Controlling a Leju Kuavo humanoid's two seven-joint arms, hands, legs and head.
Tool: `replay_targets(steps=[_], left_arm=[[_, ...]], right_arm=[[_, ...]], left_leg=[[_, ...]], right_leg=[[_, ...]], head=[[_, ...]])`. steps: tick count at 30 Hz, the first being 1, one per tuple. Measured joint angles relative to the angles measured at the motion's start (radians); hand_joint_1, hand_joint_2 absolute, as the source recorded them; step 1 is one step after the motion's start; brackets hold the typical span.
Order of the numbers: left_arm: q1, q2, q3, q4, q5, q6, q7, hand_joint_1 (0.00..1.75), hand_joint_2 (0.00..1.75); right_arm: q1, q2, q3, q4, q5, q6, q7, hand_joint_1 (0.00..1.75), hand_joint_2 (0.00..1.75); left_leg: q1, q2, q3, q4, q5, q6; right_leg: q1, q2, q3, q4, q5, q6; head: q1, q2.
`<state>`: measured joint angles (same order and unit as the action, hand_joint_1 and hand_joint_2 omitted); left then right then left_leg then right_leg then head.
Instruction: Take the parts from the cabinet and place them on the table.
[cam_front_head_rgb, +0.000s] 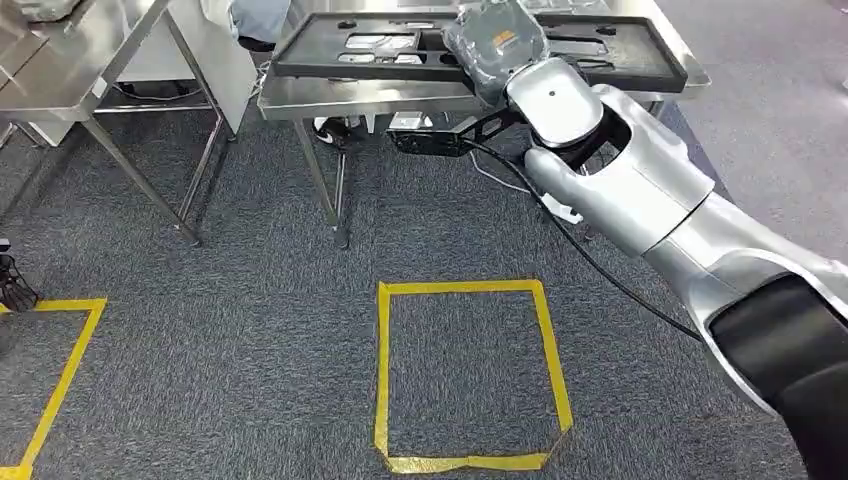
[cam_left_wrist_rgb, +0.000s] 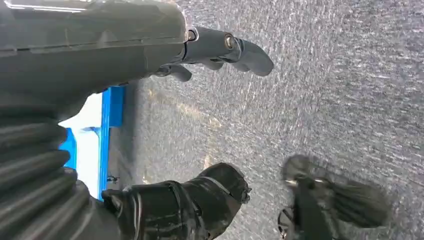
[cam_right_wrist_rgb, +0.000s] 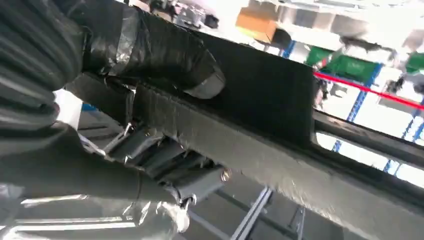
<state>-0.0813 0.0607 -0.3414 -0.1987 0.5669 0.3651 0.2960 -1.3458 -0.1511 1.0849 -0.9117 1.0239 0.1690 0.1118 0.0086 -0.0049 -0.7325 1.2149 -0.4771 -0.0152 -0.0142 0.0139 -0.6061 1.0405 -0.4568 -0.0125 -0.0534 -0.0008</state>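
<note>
In the air, black tray (cam_front_head_rgb: 640, 62), right hand (cam_front_head_rgb: 497, 42) gripping

Steel bench (cam_front_head_rgb: 330, 98) at top centre, standing on grey carpet floor (cam_front_head_rgb: 250, 300). A black tray (cam_front_head_rgb: 660, 62) is held up by the right hand in front of the bench top, spanning most of its width; cut-out openings show the pale background (cam_front_head_rgb: 380, 42). Second steel bench (cam_front_head_rgb: 70, 60) at top left, apart from the first. Two yellow tape squares (cam_front_head_rgb: 465, 375) marked on the floor.
</note>
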Motion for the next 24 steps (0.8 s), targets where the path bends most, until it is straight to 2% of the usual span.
replay_targets(steps=[1, 2, 3, 4, 6, 7, 8, 9, 11, 12, 13, 14, 15, 16, 17, 18, 19, 21, 23, 24], left_arm=[[0.0, 0.0, 0.0, 0.0, 0.0, -0.001, 0.0, 0.0, 1.75], [0.0, 0.002, 0.0, 0.0, 0.001, -0.001, 0.0, 0.0, 1.75], [0.002, 0.005, 0.0, 0.0, 0.001, -0.001, 0.0, 0.0, 1.75], [-0.002, 0.004, 0.0, 0.0, 0.001, -0.002, 0.001, 0.0, 1.75], [-0.003, 0.005, 0.0, 0.0, 0.001, -0.002, 0.001, 0.0, 1.75], [-0.002, 0.005, 0.0, 0.0, 0.001, -0.002, 0.001, 0.0, 1.75], [0.002, 0.005, 0.0, 0.0, 0.002, -0.002, 0.004, 0.0, 1.75], [0.002, 0.004, 0.0, 0.0, 0.002, -0.003, 0.004, 0.0, 1.75], [-0.002, 0.003, 0.0, 0.0, 0.002, -0.003, 0.007, 0.0, 1.75], [-0.002, 0.003, 0.0, 0.0, 0.002, -0.003, 0.009, 0.0, 1.75], [-0.002, 0.003, 0.0, 0.0, 0.003, -0.001, 0.01, 0.0, 1.75], [-0.001, 0.003, 0.0, 0.0, 0.003, 0.0, 0.012, 0.0, 1.75], [0.0, 0.003, 0.0, 0.0, 0.003, 0.001, 0.012, 0.0, 1.75], [0.002, 0.002, 0.0, 0.0, 0.002, 0.004, 0.011, 0.0, 1.75], [0.003, 0.002, -0.001, 0.0, 0.002, 0.005, 0.009, 0.0, 1.75], [0.002, 0.002, -0.001, 0.0, 0.001, 0.006, 0.006, 0.0, 1.75], [0.001, 0.002, -0.002, 0.0, 0.001, 0.006, 0.003, 0.0, 1.75], [0.0, 0.002, -0.002, 0.0, 0.0, 0.005, -0.002, 0.0, 1.75], [-0.002, 0.002, -0.002, 0.0, -0.001, 0.005, -0.004, 0.0, 1.75], [-0.001, 0.0, -0.002, 0.0, -0.001, 0.005, -0.004, 0.0, 1.75]], right_arm=[[-0.002, 0.006, 0.0, 0.003, 0.0, 0.0, 0.0, 1.75, 1.75], [-0.003, 0.008, 0.0, 0.005, 0.0, -0.002, 0.0, 1.75, 1.75], [-0.007, 0.01, 0.0, 0.009, 0.002, -0.005, 0.0, 1.75, 1.75], [-0.008, 0.014, 0.0, 0.011, 0.002, -0.006, -0.001, 1.75, 1.75], [-0.008, 0.017, 0.002, 0.017, 0.002, -0.006, -0.003, 1.75, 1.75], [-0.009, 0.022, 0.002, 0.018, 0.002, -0.008, -0.003, 1.75, 1.75], [-0.009, 0.022, 0.002, 0.022, 0.002, -0.009, -0.003, 1.75, 1.75], [-0.015, 0.022, 0.002, 0.024, 0.002, -0.009, -0.003, 1.75, 1.75], [-0.018, 0.022, 0.005, 0.031, 0.003, -0.013, -0.005, 1.75, 1.75], [-0.015, 0.022, 0.008, 0.033, 0.003, -0.013, -0.008, 1.75, 1.75], [-0.011, 0.022, 0.011, 0.036, 0.003, -0.014, -0.011, 1.75, 1.75], [-0.008, 0.022, 0.013, 0.039, 0.003, -0.013, -0.012, 1.75, 1.75], [-0.009, 0.022, 0.014, 0.042, 0.002, -0.012, -0.012, 1.75, 1.75], [-0.013, 0.022, 0.014, 0.043, 0.002, -0.012, -0.012, 1.75, 1.75], [-0.017, 0.022, 0.014, 0.044, 0.002, -0.011, -0.012, 1.75, 1.75], [-0.022, 0.021, 0.016, 0.046, 0.001, -0.011, -0.011, 1.75, 1.75], [-0.026, 0.022, 0.017, 0.046, -0.001, -0.01, -0.012, 1.75, 1.75], [-0.022, 0.022, 0.018, 0.046, -0.002, -0.008, -0.012, 1.75, 1.75], [-0.022, 0.019, 0.018, 0.047, -0.004, -0.008, -0.009, 1.75, 1.75], [-0.024, 0.018, 0.018, 0.047, -0.004, -0.008, -0.007, 1.75, 1.75]], left_leg=[[-0.004, 0.0, 0.038, -0.098, 0.059, 0.011], [-0.012, 0.0, 0.064, -0.176, 0.088, 0.025], [-0.017, 0.001, 0.078, -0.179, 0.069, 0.032], [-0.02, 0.0, 0.085, -0.199, 0.067, 0.035], [-0.023, 0.0, 0.085, -0.199, 0.063, 0.04], [-0.017, 0.001, 0.099, -0.219, 0.066, 0.044], [-0.011, 0.003, 0.118, -0.236, 0.071, 0.044], [-0.009, 0.004, 0.126, -0.241, 0.067, 0.049], [-0.01, 0.004, 0.134, -0.239, 0.057, 0.055], [-0.01, 0.004, 0.139, -0.238, 0.051, 0.056], [-0.009, 0.003, 0.145, -0.235, 0.043, 0.056], [-0.008, 0.0, 0.154, -0.23, 0.032, 0.053], [-0.007, -0.002, 0.163, -0.224, 0.022, 0.051], [-0.006, -0.004, 0.171, -0.215, 0.008, 0.047], [-0.006, -0.004, 0.174, -0.205, -0.006, 0.042], [-0.013, -0.004, 0.17, -0.196, -0.016, 0.033], [-0.014, -0.006, 0.167, -0.189, -0.021, 0.028], [-0.009, -0.005, 0.171, -0.2, -0.022, 0.017], [-0.006, -0.001, 0.171, -0.193, -0.038, 0.007], [-0.006, 0.0, 0.154, -0.151, -0.055, 0.001]], right_leg=[[0.002, 0.0, 0.011, -0.001, -0.007, 0.001], [0.0, -0.003, 0.017, -0.004, -0.012, 0.001], [0.004, -0.002, 0.017, -0.007, -0.014, 0.006], [0.001, -0.001, 0.015, -0.007, -0.016, 0.011], [-0.001, -0.003, 0.021, -0.019, -0.016, 0.021], [0.005, -0.002, 0.029, -0.024, -0.019, 0.029], [0.002, -0.008, 0.025, -0.01, -0.025, 0.033], [0.004, -0.008, 0.003, 0.034, -0.045, 0.034], [0.004, -0.008, -0.088, 0.189, -0.098, 0.038], [0.004, -0.008, -0.132, 0.252, -0.111, 0.04], [0.002, -0.008, -0.161, 0.279, -0.1, 0.043], [0.0, -0.009, -0.161, 0.25, -0.059, 0.045], [-0.004, -0.01, -0.14, 0.187, -0.008, 0.046], [-0.006, -0.011, -0.107, 0.097, 0.05, 0.046], [-0.008, -0.014, -0.085, 0.022, 0.083, 0.045], [-0.002, -0.014, -0.068, 0.022, 0.06, 0.043], [-0.003, -0.01, -0.066, 0.01, 0.053, 0.032], [0.005, -0.008, -0.067, 0.011, 0.046, 0.021], [-0.006, -0.005, -0.052, -0.002, 0.045, 0.011], [-0.008, -0.005, -0.045, -0.005, 0.04, 0.004]], head=[[0.0, 0.0], [0.0, 0.0], [0.005, 0.0], [-0.001, 0.0], [0.0, 0.0], [-0.001, 0.0], [0.005, 0.0], [0.006, 0.0], [0.005, 0.0], [0.005, 0.0], [0.006, 0.0], [0.006, 0.0], [0.006, 0.0], [0.006, 0.0], [0.006, 0.0], [0.005, 0.0], [0.003, 0.0], [0.002, 0.0], [0.002, 0.0], [-0.004, 0.0]])
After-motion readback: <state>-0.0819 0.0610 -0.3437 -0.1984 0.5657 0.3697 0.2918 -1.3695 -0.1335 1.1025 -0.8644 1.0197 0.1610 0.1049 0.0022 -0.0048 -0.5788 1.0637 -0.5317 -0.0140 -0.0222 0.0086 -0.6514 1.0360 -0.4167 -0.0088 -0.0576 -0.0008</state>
